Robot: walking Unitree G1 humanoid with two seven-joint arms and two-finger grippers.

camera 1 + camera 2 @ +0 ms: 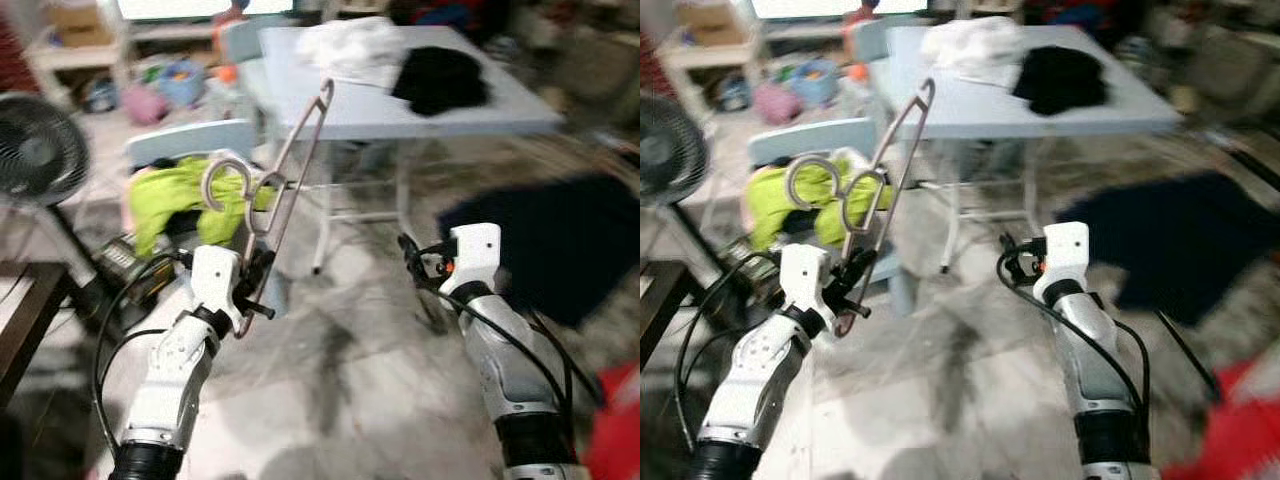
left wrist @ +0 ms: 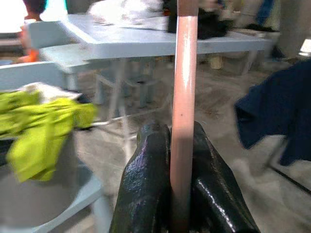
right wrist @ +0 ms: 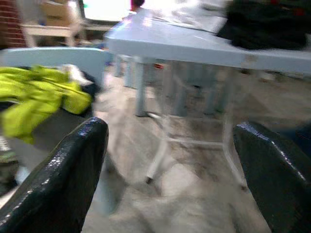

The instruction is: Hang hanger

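left gripper [image 1: 262,290] clamps hanger [image 1: 285,180] | right gripper [image 1: 412,255] apparently spread, empty

— any writing, label, brand or number you can read anywhere?
— none. the frames are blurred, and no letters or digits come clear on anything.
— not even on the cardboard box [image 1: 72,20] up at eleven o'clock?
— its face is a plain brown smear; if there is print on it, i cannot tell.
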